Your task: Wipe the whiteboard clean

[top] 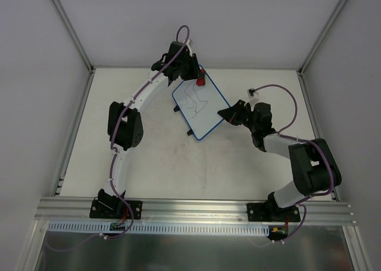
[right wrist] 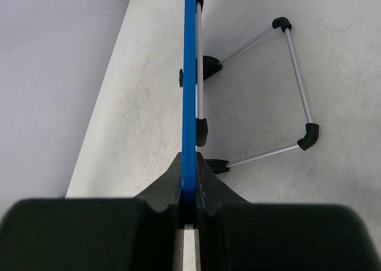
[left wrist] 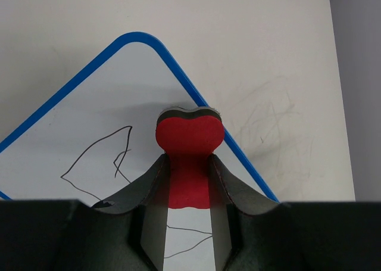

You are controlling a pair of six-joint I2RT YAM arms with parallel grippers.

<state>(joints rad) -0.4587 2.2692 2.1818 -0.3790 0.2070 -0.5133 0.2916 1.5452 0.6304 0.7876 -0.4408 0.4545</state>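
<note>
Where the right arm reaches in from the lower right of the overhead view, the right gripper (top: pixel 224 112) is clamped on the lower right edge of the whiteboard (top: pixel 202 107); its wrist view shows the blue rim (right wrist: pixel 189 74) running edge-on straight up the frame, pinched between both fingers, with a wire stand (right wrist: pixel 297 74) behind it on the table (top: pixel 155 164). The whiteboard sits in the middle of the overhead frame, turned diamond-wise, and looks propped on that stand rather than lying flat, though I cannot be sure; thin dark scribbles (left wrist: pixel 95 150) cross its face, not yet wiped. Farther on, at the board's upper corner, the left gripper (left wrist: pixel 188 164) is closed on the waist of a red bone-shaped eraser (left wrist: pixel 189 137), whose head lies at the blue rim in the centre of the left wrist view. I judge the board light, stiff and slick-faced, likely to skid or tip under a wipe; the rim is the sound place to pinch it, as the right gripper does, since that leaves the face free.
</note>
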